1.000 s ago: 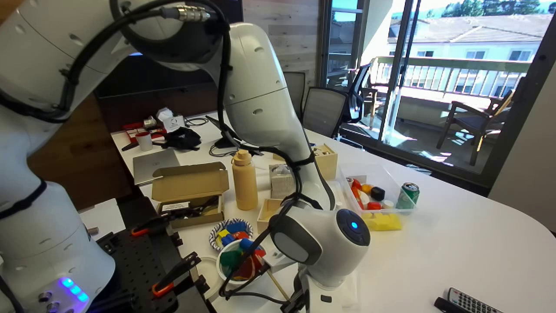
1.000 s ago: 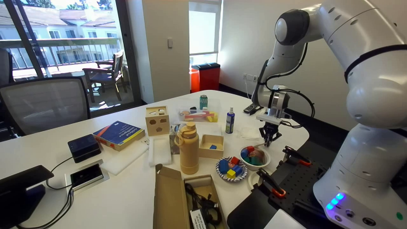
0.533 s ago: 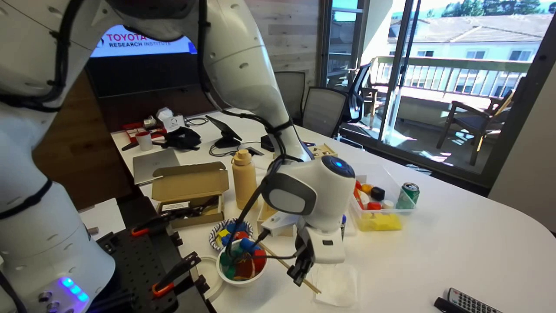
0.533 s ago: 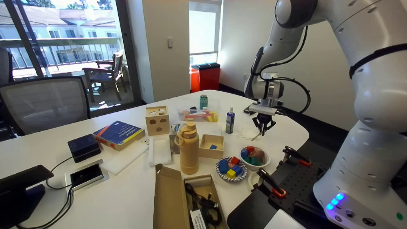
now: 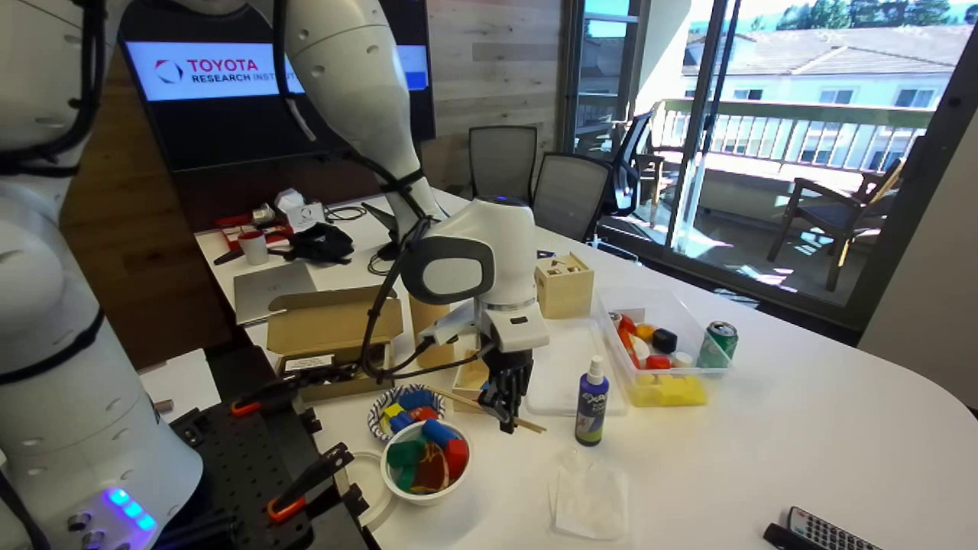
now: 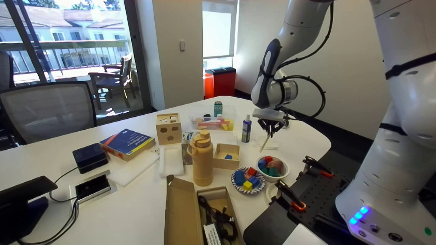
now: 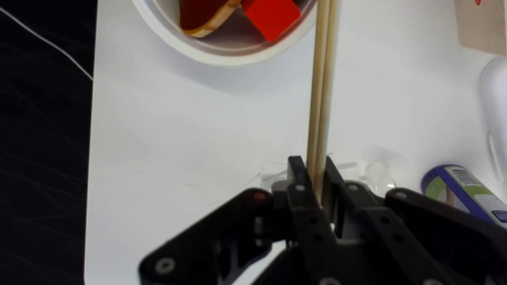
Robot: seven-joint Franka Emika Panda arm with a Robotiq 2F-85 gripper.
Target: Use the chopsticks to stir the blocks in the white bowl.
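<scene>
The white bowl (image 5: 428,498) stands on the table and holds a red block (image 5: 456,458), a blue block (image 5: 440,433), green blocks (image 5: 405,454) and a brown rounded piece (image 5: 430,471). It also shows in the wrist view (image 7: 233,59), cut off at the top. My gripper (image 7: 311,168) is shut on a pair of chopsticks (image 7: 323,87), which lie side by side between the fingers. In both exterior views the gripper (image 5: 506,422) holds the chopsticks (image 6: 264,144) above the table, beside the bowl and apart from it. The chopstick tips are beyond the wrist view's edge.
A patterned bowl (image 6: 250,191) with several blocks stands next to the white bowl. A blue spray bottle (image 5: 591,405), a clear plastic bag (image 5: 590,504), an open wooden box (image 6: 226,163) and a tan bottle (image 6: 203,173) stand or lie nearby. Black clamps (image 6: 291,195) edge the robot's base.
My gripper has carried the chopsticks away from the white bowl, upward in both exterior views. The chopstick tips were at the bowl and are now off to its side.
</scene>
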